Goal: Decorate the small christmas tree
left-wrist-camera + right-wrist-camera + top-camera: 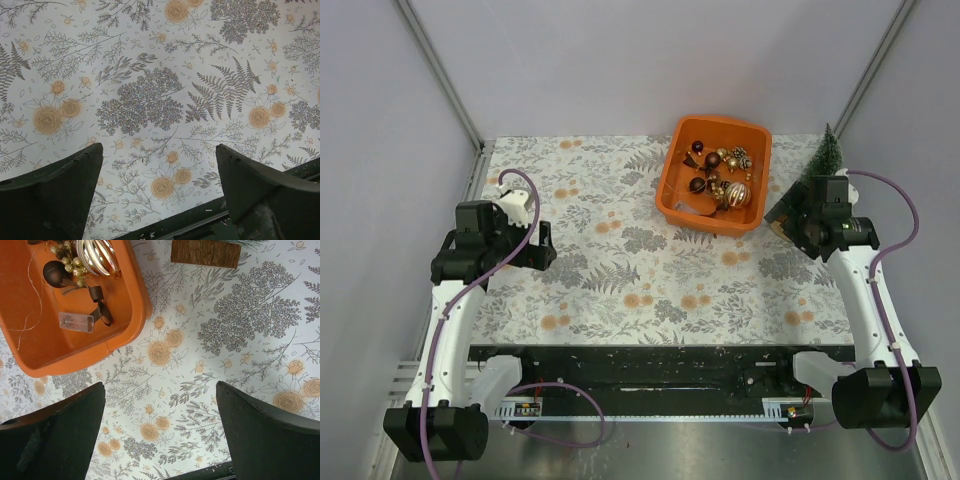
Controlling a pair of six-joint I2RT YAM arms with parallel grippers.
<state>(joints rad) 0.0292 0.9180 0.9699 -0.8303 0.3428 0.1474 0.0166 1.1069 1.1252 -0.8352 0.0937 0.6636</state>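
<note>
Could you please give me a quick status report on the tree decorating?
Left end effector open, empty. Right end effector open, empty, beside orange tub. Small christmas tree upright, bare. Nothing blocking.

A: What surrounds the scene?
B: Plain pale walls (620,60) on three sides, with metal posts (440,75) in the upper corners.
A: And the desk (610,270)?
B: Covered in a fern-and-orange-flower print; a black rail (640,365) crosses the lower frame.

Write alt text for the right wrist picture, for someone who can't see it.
An orange tub holding baubles sits upper left on a flowered cloth, with the tree's brown base at the top edge. The right hand hangs open and empty above the cloth.
</note>
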